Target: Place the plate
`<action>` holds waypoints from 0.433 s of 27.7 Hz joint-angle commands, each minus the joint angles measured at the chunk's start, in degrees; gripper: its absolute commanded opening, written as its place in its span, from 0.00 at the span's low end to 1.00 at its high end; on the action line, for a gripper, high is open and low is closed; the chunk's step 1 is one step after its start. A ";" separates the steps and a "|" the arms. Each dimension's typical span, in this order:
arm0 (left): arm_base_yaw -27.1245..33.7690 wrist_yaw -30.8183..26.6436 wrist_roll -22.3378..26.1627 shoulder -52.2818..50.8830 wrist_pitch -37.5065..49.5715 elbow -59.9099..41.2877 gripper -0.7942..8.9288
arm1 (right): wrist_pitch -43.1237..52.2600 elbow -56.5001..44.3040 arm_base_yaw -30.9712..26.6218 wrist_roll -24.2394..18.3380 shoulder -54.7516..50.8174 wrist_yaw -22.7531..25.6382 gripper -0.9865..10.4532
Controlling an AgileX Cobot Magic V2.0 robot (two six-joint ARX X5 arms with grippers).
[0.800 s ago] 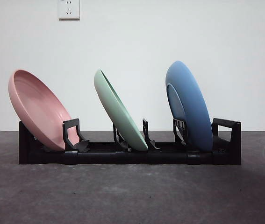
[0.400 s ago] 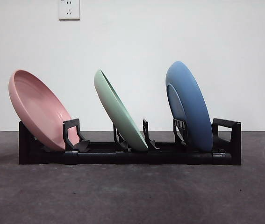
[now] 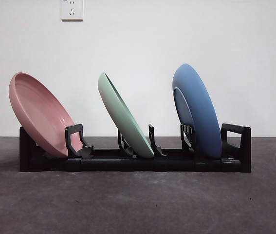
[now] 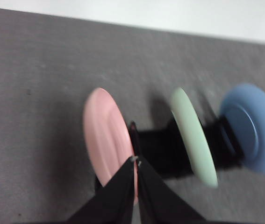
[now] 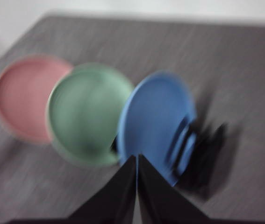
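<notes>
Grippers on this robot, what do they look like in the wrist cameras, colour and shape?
Both look alike. The left gripper has two plain black jaws that taper to narrow tips, with a small pale fleck at the very tip. The right gripper has the same two black wedge-shaped jaws, though that picture is blurred. No cables or markings show, and the front view shows neither arm.

Pink plate (image 3: 39, 114) tipped very slightly further left in the rack (image 3: 128, 161), shadow at right gone

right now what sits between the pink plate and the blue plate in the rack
The pale green round plate stands tilted in the black plastic rack's middle slot, between the pink round plate and blue round plate, clearest in the front view.
</notes>
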 commanded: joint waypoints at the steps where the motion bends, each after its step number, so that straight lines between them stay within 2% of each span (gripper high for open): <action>1: -2.73 0.28 4.24 2.71 -4.22 2.32 0.09 | -2.73 1.16 3.58 -1.44 1.92 -0.85 0.09; 3: -4.76 0.94 4.46 4.02 -7.04 2.38 0.09 | -4.81 1.16 6.27 -2.27 2.91 -0.79 0.09; 6: -8.02 5.35 4.81 6.34 -12.26 2.38 0.09 | -7.23 1.16 10.54 -3.69 4.02 -0.72 0.09; 10: -11.54 5.62 5.84 7.37 -13.68 2.38 0.09 | -8.35 1.16 14.58 -5.11 4.37 -0.26 0.09; 12: -11.93 5.64 5.86 7.34 -13.66 2.38 0.13 | -8.37 1.16 14.93 -5.09 4.37 0.33 0.16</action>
